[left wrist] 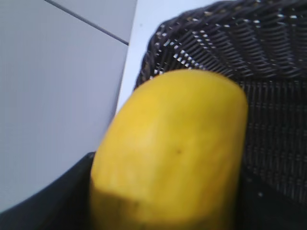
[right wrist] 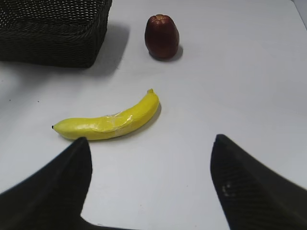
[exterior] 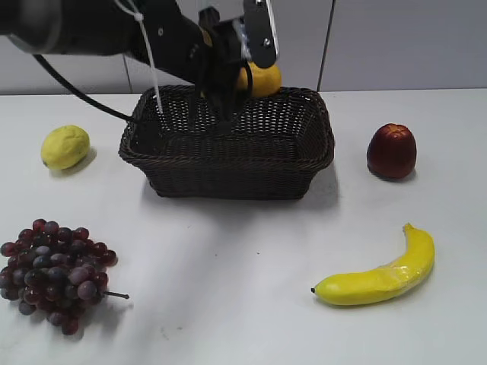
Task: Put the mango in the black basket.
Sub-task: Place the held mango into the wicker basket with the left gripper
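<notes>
The orange-yellow mango (exterior: 262, 79) is held in my left gripper (exterior: 242, 76), just above the back rim of the black basket (exterior: 228, 163). In the left wrist view the mango (left wrist: 172, 153) fills the frame between the dark fingers, with the basket's woven inside (left wrist: 249, 62) below and behind it. My right gripper (right wrist: 149, 143) is open and empty above the bare table, in front of the banana. The right arm does not show in the exterior view.
A banana (exterior: 380, 277) lies at the front right, also in the right wrist view (right wrist: 108, 122). A dark red fruit (exterior: 391, 150) stands right of the basket. A lemon (exterior: 65, 146) sits at the left, purple grapes (exterior: 53, 270) at the front left.
</notes>
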